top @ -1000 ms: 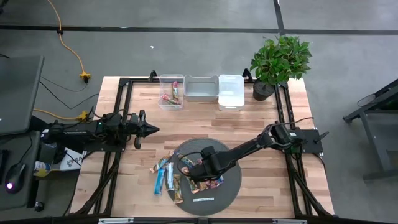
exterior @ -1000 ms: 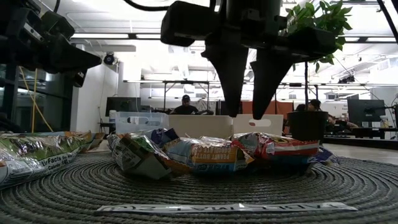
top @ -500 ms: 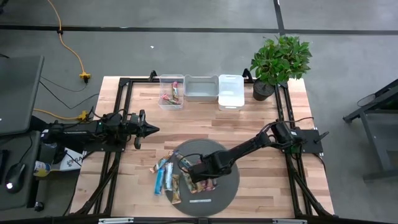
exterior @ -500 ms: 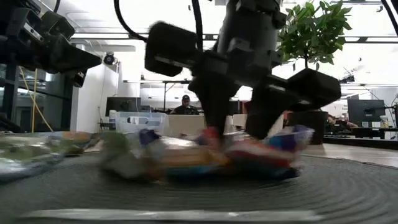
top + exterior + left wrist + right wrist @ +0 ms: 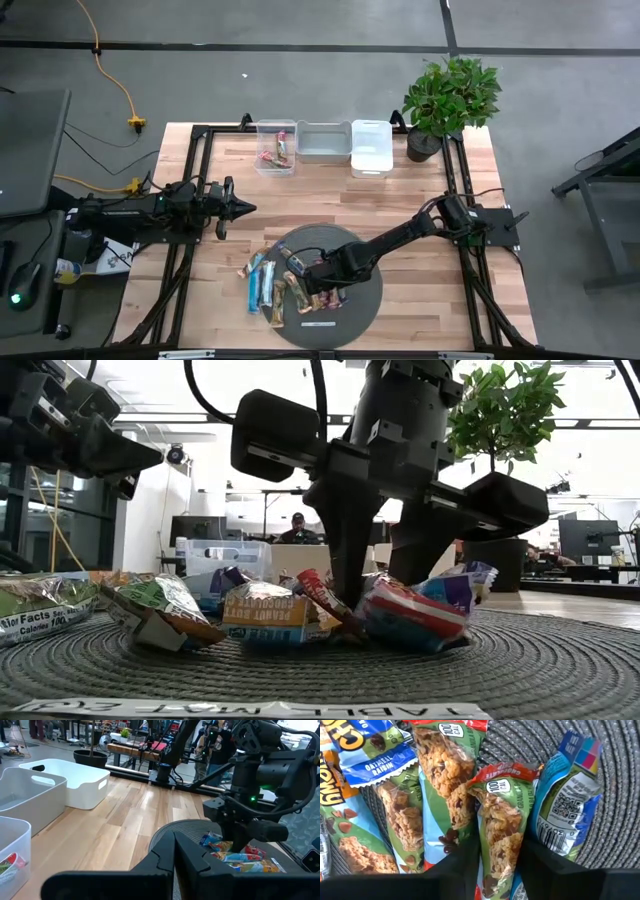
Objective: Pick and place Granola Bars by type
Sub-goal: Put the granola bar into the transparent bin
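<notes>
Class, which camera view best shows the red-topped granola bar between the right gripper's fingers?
The right wrist view: the red-topped bar fills the frame between the dark fingers, its wrapper print readable. The low view shows it edge-on under the right gripper. The high view shows only a small bar pile; the left wrist view shows it far off.
</notes>
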Controlling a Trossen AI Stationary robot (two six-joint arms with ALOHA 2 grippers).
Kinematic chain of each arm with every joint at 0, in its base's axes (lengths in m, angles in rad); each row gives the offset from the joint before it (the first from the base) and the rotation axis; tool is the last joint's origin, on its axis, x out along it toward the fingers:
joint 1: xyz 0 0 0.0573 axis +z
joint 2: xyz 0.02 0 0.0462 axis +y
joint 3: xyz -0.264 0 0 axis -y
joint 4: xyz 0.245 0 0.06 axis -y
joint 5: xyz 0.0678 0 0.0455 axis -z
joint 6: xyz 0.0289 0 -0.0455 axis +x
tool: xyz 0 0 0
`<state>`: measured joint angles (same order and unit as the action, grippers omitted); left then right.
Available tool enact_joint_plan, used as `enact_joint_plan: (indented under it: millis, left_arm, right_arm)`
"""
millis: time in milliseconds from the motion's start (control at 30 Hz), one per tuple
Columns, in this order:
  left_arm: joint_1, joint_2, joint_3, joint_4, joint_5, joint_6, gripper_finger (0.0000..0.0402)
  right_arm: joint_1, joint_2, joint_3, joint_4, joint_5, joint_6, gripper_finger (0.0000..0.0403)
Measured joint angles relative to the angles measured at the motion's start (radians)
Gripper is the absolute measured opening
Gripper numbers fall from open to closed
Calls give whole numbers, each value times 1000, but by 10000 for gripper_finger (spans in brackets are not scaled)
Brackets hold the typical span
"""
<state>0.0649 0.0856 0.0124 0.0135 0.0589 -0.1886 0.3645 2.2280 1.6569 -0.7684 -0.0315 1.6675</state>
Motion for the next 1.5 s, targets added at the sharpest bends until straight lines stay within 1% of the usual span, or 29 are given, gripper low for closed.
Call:
enact_joint_plan:
  millis: [233,367,667,900,1100,1233,1500]
  left_arm:
    - [0,0,0,0,0,0,0]
    - [0,0,0,0,0,0,0]
    - [0,0,0,0,0,0,0]
    - [0,0,0,0,0,0,0]
    - [0,0,0,0,0,0,0]
    - [0,0,0,0,0,0,0]
    - [0,0,0,0,0,0,0]
  right_arm:
    - [-4,-21,-3,-41,3,-30,48]
    - [-5,-38,-6,-81,12,-38,31]
    - [-5,-94,-6,-93,24,-37,47]
    - [-5,-166,-5,-90,112,-37,28]
    - [-8,-215,-5,-80,209,-57,35]
    - [-16,-238,-4,-66,248,-93,39]
    - [-50,-274,-3,15,300,-218,26]
